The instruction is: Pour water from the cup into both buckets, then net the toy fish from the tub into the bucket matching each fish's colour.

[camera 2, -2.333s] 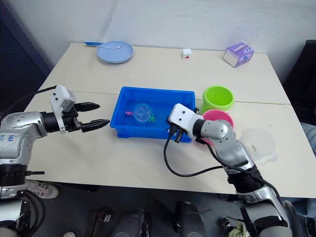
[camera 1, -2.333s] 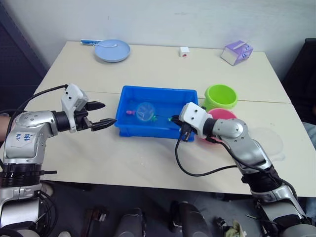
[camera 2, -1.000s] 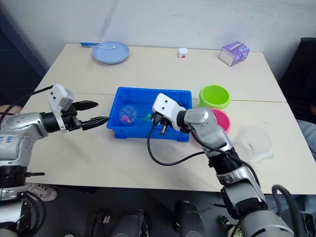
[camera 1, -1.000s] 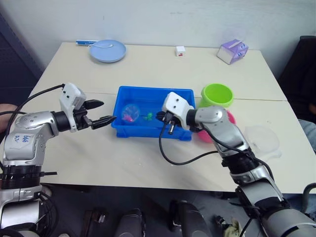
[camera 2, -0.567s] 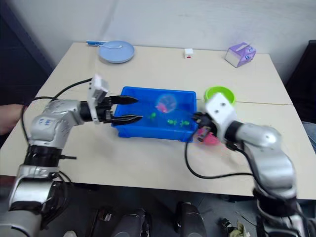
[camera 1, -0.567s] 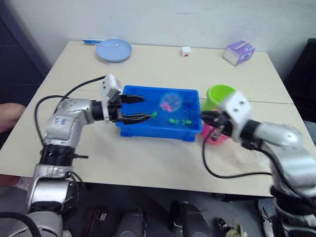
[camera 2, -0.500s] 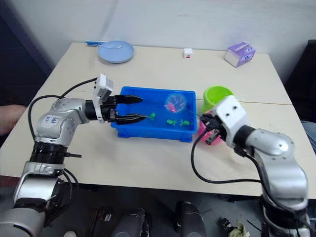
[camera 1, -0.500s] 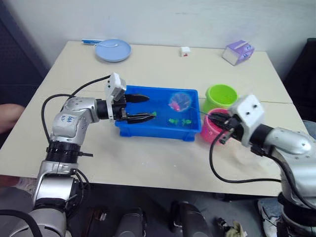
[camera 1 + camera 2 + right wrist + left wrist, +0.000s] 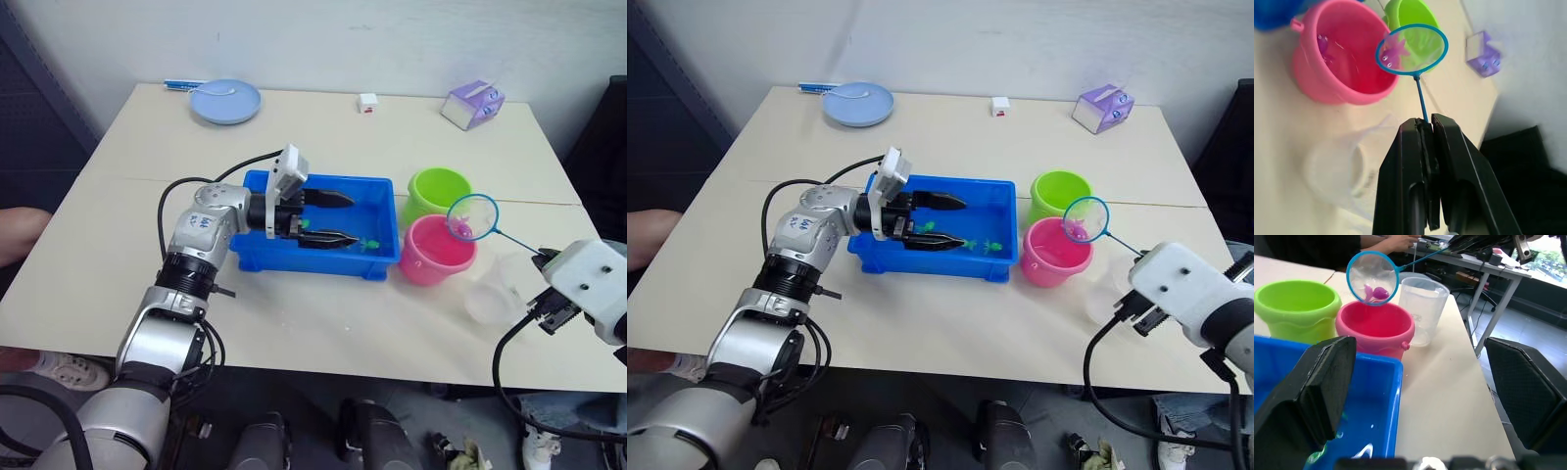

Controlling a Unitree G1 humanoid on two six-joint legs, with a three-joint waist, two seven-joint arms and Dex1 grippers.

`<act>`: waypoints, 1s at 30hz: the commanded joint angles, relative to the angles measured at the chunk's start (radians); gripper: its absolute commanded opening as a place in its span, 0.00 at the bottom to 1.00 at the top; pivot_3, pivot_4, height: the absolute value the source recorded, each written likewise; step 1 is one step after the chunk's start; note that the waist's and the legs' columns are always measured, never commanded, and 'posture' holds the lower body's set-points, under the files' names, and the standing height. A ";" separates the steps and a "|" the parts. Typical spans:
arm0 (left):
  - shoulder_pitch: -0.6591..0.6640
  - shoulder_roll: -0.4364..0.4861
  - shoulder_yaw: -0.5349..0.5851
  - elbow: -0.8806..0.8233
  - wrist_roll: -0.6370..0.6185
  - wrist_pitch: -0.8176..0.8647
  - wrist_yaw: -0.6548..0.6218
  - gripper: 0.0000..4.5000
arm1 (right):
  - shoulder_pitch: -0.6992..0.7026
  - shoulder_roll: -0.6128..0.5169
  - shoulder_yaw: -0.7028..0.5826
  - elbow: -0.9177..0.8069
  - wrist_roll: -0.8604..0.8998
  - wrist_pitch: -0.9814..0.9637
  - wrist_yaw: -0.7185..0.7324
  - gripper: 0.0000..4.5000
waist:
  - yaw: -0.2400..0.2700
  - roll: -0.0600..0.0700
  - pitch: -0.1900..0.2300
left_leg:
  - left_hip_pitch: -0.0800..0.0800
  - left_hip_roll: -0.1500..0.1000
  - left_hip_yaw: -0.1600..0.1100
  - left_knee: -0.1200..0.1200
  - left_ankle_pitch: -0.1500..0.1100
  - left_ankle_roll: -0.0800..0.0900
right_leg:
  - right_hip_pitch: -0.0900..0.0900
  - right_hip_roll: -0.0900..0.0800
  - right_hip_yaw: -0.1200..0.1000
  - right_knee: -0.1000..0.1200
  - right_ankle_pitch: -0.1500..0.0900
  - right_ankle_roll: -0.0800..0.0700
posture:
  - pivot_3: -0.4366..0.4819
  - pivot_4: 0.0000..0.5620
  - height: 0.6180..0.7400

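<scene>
The right tool (image 9: 1424, 128) is clamped tight on the thin blue handle of a small round net (image 9: 471, 215), which it holds up in the air over the far rim of the pink bucket (image 9: 438, 251), with one pink fish (image 9: 1393, 53) lying in the mesh; another pink fish (image 9: 1321, 43) sits inside the pink bucket, where water shows. The green bucket (image 9: 438, 193) stands just beside the pink one at its 12 o'clock, and the clear cup (image 9: 493, 291) stands upright on the surface (image 9: 323, 127) at the pink bucket's 4 o'clock, near it. The blue tub (image 9: 380, 265) lies at the pink bucket's 9 o'clock, close by, with green fish (image 9: 367, 244) in the water at its near right part. The left tool (image 9: 341, 218) reaches in over the tub from the 9 o'clock side, its two black fingers spread wide apart and holding nothing. At the far edge of the surface lie a pale blue plate (image 9: 225, 100) with a spoon at 11 o'clock, a small white block (image 9: 367, 101) at 12 o'clock and a purple box (image 9: 471, 104) at 1 o'clock
</scene>
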 commanded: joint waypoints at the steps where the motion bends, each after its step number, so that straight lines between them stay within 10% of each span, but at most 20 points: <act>1: -0.030 -0.009 0.014 0.029 0.013 -0.042 -0.018 1.00 | 0.146 -0.153 -0.044 0.053 -0.314 -0.471 -0.018 0.17 | 0.000 0.001 0.000 | 0.000 0.000 0.001 0.000 0.000 0.000 | 0.000 0.000 0.001 0.000 0.000 0.000 | 0.48 0.27 1.00; 19: -0.043 -0.008 0.044 0.078 0.036 -0.088 0.001 1.00 | 0.070 -0.063 -0.167 0.277 -0.346 -0.877 -0.027 0.17 | 0.003 -0.002 0.000 | 0.001 0.001 0.001 0.001 0.000 0.000 | 0.001 0.003 0.001 -0.002 0.000 0.001 | 0.48 0.27 1.00; 30: 0.064 0.163 0.066 0.008 0.117 -0.103 0.069 1.00 | -0.388 0.079 0.351 0.339 -0.126 -0.535 -0.009 0.17 | -0.022 -0.001 0.000 | 0.001 0.002 0.001 0.001 0.000 0.000 | 0.001 -0.001 0.001 0.001 0.000 0.001 | 0.48 0.27 1.00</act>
